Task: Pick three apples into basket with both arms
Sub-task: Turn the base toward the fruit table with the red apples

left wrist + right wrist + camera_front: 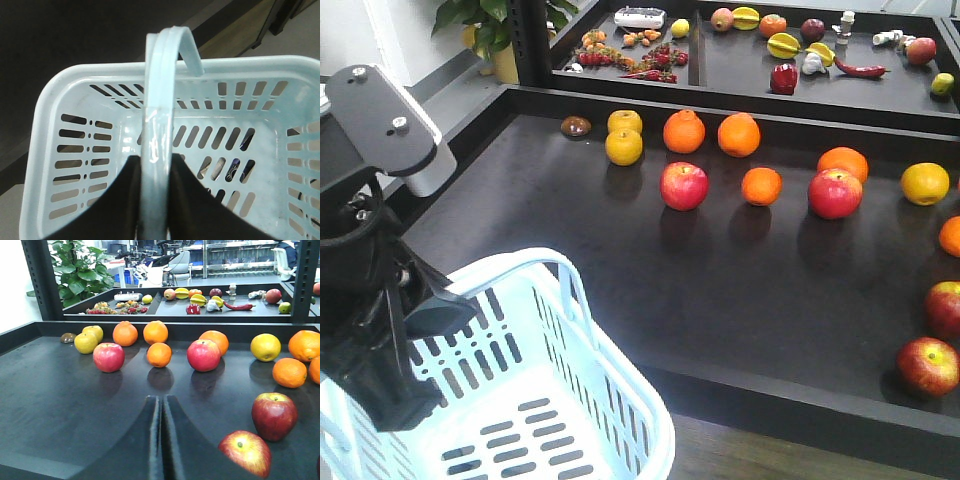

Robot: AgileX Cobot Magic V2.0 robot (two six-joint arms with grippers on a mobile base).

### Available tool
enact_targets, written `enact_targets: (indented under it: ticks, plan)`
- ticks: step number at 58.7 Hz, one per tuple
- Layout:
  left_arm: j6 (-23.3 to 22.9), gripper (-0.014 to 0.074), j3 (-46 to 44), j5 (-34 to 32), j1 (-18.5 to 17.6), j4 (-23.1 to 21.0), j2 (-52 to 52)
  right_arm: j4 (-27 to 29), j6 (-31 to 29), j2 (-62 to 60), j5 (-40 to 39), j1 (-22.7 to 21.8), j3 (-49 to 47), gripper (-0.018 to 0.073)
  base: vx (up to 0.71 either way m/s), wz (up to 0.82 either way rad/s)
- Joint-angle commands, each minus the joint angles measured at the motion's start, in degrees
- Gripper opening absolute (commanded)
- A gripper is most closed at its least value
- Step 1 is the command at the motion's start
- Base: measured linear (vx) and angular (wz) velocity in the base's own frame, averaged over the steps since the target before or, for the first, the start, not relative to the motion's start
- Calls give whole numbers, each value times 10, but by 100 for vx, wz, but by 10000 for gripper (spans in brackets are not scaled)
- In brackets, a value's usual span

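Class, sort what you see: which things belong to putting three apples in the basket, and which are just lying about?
Job: red apples; basket; left gripper, shut on its handle; right gripper, shut.
Lying about: oranges; yellow fruit; red bell pepper; red chilli; starfruit.

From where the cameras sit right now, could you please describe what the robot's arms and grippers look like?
The left arm is black, with dark cables looped along it and a light grey-white wrist block topped by a dark plate with two silver screws. The left gripper and right gripper each have two matte black fingers that broaden toward the base and taper to points.
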Motion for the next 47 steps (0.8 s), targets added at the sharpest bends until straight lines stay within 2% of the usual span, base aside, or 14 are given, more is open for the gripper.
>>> enact_targets:
  ticks: [1,47]
  plan:
    - [-8,-6,-14,-37,0,0,-15,-2,-3,11,-41,0,6,-5,3,3]
    - [-8,-6,-14,-37,0,0,-15,-2,-3,11,-41,0,6,-5,4,-8]
